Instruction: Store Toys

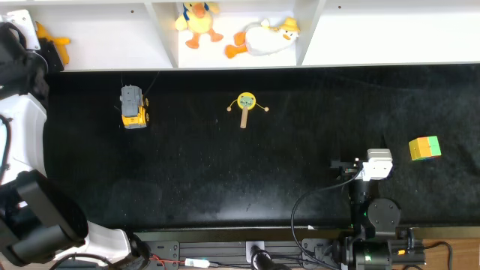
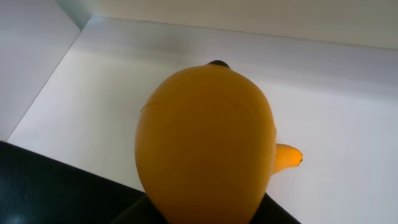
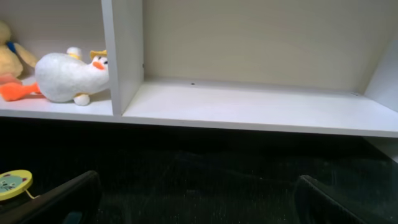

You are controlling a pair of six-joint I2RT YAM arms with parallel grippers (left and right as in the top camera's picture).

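At upper left of the top view, the left hand (image 1: 45,51) grips an orange toy (image 2: 205,149) above the shelf (image 2: 348,155). The right hand (image 3: 199,200) gapes wide, empty.

The right claw (image 3: 198,182) is showing two blunt, matte black fingers (image 3: 68,198). Just behind the claw a boxy white block (image 1: 378,164) is sitting, and further back a round black joint housing (image 1: 383,214). Thin black cables (image 1: 300,204) are looping out beside it, and a small green light (image 1: 367,259) is glowing farthest from the claw. The left arm (image 1: 19,131) is showing bulky white shells alternating with glossy black joints.
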